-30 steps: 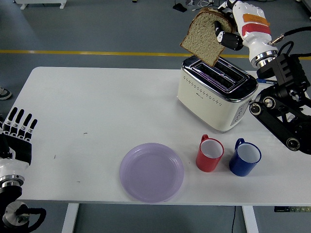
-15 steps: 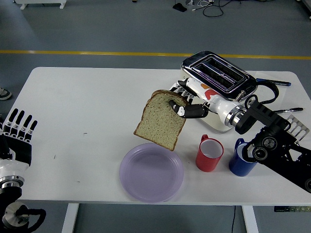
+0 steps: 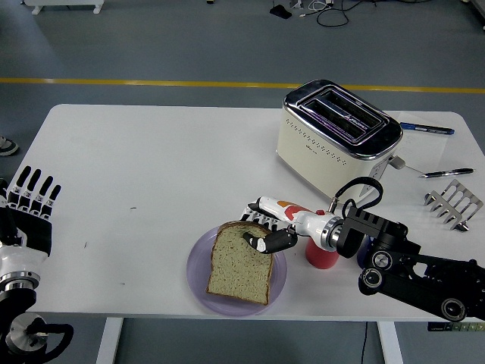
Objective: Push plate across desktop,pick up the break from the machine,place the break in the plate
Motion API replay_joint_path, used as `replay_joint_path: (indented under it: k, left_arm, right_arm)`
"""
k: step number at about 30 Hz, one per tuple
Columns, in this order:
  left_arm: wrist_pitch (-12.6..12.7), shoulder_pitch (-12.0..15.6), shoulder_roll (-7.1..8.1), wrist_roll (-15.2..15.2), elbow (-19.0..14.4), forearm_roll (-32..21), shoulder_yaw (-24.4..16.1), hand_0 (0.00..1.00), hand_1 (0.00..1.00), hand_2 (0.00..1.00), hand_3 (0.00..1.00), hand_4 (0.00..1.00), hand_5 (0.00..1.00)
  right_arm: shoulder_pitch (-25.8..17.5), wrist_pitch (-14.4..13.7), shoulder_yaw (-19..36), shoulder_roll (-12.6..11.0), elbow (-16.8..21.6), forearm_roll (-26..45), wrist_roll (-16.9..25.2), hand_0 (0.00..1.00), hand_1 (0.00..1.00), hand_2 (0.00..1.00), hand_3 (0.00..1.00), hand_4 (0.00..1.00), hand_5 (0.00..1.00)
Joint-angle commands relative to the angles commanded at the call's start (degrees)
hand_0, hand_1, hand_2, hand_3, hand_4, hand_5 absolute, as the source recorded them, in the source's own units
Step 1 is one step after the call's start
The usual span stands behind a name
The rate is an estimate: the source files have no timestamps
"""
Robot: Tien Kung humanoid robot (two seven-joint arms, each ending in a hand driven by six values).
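Right hand (image 3: 267,227) reaches in low from the right over the table's front edge, its fingers pinched on the top edge of the bread slice (image 3: 239,262). That slice is brown wholemeal with a darker crust all round, squarish with a rounded top, and it lies nearly flat on the plate (image 3: 198,282), covering most of the middle and stopping short of the rim at the front. Pale lilac and round, the plate sits near the front edge of the table (image 3: 151,167), about midway along it. Just right of it, largely hidden behind the forearm, is a red mug (image 3: 321,257), and a sliver of a blue mug (image 3: 362,255) shows beyond that. The cream and chrome toaster (image 3: 337,140) stands toward the back right, both slots empty. Near the right edge lie a small metal rack (image 3: 453,205), a silver pen (image 3: 447,173) and a blue pen (image 3: 427,129). The left hand (image 3: 30,211) rests off the table's left front corner, fingers straight and spread, holding nothing.
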Motion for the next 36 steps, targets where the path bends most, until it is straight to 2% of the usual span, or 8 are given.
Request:
replay_joint_path:
  k: [12,13,18,24,25,30,31,36]
  left_arm:
    - [0.01,-0.15,0.00,-0.02,0.07,0.00,0.01,0.808,0.819,0.864,0.789,0.506,0.998]
    - [0.00,-0.15,0.00,0.00,0.07,0.04,0.05,0.808,0.818,0.865,0.788,0.506,0.998]
    - [-0.02,-0.25,0.00,-0.02,0.00,0.15,0.33,0.808,0.818,0.865,0.788,0.506,0.998]
    - [0.02,-0.25,0.00,-0.11,0.04,0.20,0.45,0.807,0.818,0.865,0.788,0.505,0.998]
    - [0.03,-0.24,0.00,-0.14,0.04,0.21,0.47,0.807,0.817,0.867,0.787,0.503,0.998]
    - [0.08,-0.20,0.00,-0.24,0.03,0.38,0.48,0.807,0.817,0.867,0.787,0.503,0.998]
    - [0.08,-0.21,0.00,-0.25,0.05,0.39,0.55,0.809,0.816,0.867,0.787,0.504,0.998]
    - [0.12,-0.28,0.00,-0.28,0.22,0.59,0.93,0.809,0.816,0.867,0.787,0.504,0.998]
  right_arm:
    - [0.95,-0.61,-2.49,5.15,-7.94,0.94,3.76,0.240,0.259,0.325,0.384,0.303,0.002]
    - [0.94,-0.53,-2.51,5.66,-8.70,1.22,4.29,0.342,0.381,0.439,0.481,0.406,0.006]
    - [0.88,-1.14,-2.59,7.84,-12.00,-0.12,5.93,0.342,0.381,0.439,0.481,0.406,0.006]
    - [1.02,-1.10,-2.72,8.92,-14.92,-5.18,6.53,0.383,0.445,0.504,0.541,0.484,0.112]
    - [1.02,-1.14,-2.76,8.98,-15.18,-6.50,6.57,0.478,0.549,0.568,0.705,0.691,0.220]
    - [1.02,-2.73,-2.71,9.45,-17.31,-11.14,7.45,0.478,0.549,0.568,0.705,0.691,0.220]
    - [1.05,-3.12,-2.66,9.50,-17.66,-11.79,7.53,0.604,0.648,0.663,0.787,0.729,0.251]
    - [1.10,-4.10,-2.41,9.60,-18.65,-14.16,7.88,0.604,0.648,0.663,0.787,0.729,0.251]
